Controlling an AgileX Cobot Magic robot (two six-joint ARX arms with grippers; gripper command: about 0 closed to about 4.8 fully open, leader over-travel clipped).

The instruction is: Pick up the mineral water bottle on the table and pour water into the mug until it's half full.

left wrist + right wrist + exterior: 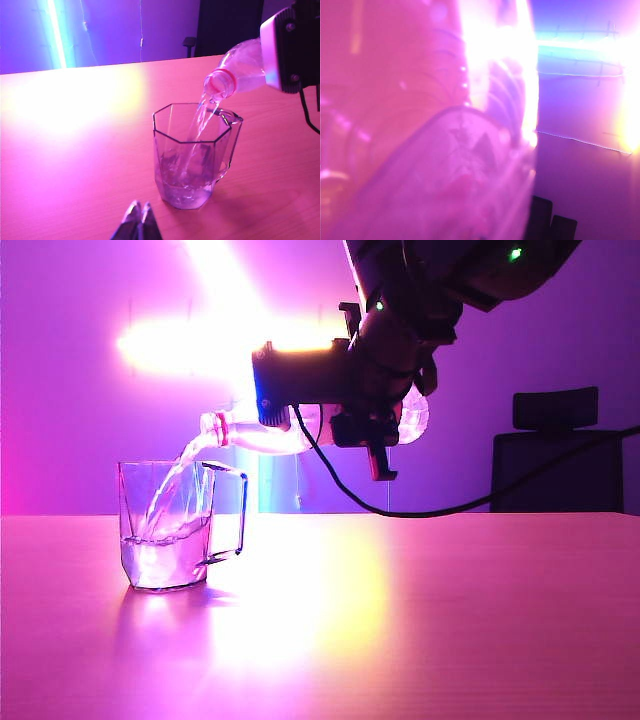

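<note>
The clear faceted mug (170,530) stands on the table (450,620) at the left, its handle toward the middle. Above it, my right gripper (355,428) is shut on the mineral water bottle (255,432), which lies almost level with its red-ringed mouth tipped over the mug's rim. A stream of water (170,480) runs into the mug, and water stands in its lower part. In the left wrist view the bottle (240,67) pours into the mug (192,155), and my left gripper (139,217) is shut and empty just short of the mug. The bottle (445,165) fills most of the right wrist view and hides the fingers.
A black cable (450,505) sags from the right arm above the table's far edge. A dark chair (560,455) stands behind the table at the right. Bright light strips (200,340) glare at the back.
</note>
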